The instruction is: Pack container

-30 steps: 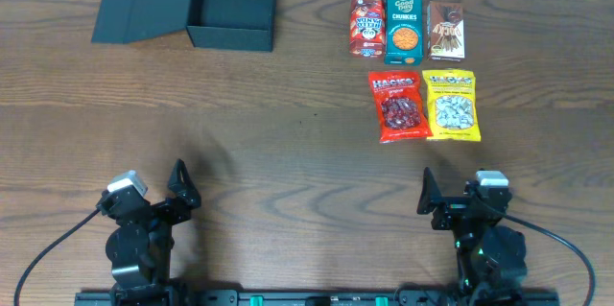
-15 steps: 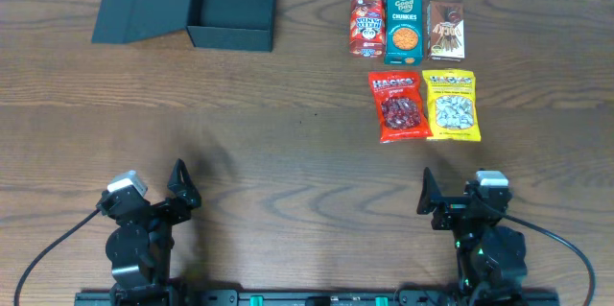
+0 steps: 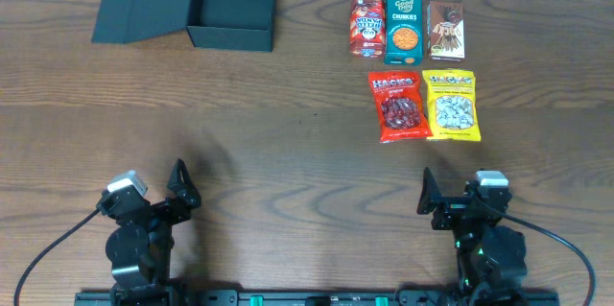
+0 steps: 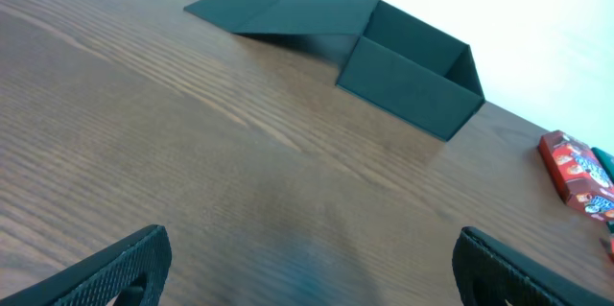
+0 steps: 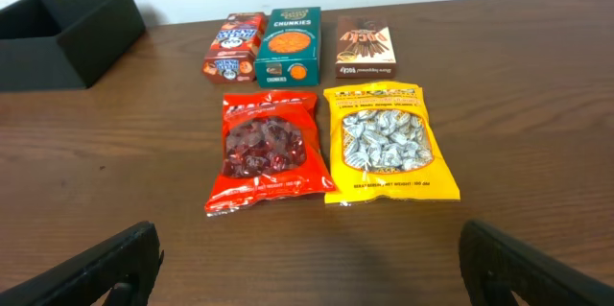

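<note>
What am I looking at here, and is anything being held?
Two robot arms sit at the near edge of a wooden table. One picture looks down from above; the other two come from a camera on each wrist, the dark shapes in their bottom corners being fingers. The left gripper and right gripper are open, holding nothing. The container stands open and empty, far left. To the right lie a red bag, a yellow bag, a red packet, a teal box and a brown box.

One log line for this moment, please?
container: open, empty | snack packets: on table | left gripper: open | right gripper: open
</note>
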{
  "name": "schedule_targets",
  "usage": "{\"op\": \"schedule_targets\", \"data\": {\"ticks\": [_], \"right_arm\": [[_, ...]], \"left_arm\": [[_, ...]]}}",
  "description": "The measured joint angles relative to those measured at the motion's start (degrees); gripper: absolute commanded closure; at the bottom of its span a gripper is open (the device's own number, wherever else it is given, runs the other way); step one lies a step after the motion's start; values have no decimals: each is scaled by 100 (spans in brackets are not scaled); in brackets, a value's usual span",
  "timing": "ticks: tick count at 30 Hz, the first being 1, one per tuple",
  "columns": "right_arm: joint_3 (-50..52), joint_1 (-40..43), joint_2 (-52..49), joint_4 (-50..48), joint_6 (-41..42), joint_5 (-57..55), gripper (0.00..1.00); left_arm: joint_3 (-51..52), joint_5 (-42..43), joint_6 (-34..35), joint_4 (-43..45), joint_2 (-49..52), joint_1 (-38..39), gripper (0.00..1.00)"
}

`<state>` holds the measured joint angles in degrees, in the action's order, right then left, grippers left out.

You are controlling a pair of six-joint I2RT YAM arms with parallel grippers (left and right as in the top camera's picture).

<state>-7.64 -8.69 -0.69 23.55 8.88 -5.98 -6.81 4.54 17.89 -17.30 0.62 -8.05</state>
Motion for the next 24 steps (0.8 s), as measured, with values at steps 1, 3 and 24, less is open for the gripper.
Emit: {"op": "schedule_targets", "data": {"ticks": [1,3,24], "right_arm": [[0,0,0,0,2,0,1],[0,0,0,0,2,0,1],[28,0,2,15,0,2,1]], "left_arm": [[7,33,17,26,0,0,5],[26,192,35,107,0,0,5],[-1495,1423,-245,2352,4312,61,5]]}}
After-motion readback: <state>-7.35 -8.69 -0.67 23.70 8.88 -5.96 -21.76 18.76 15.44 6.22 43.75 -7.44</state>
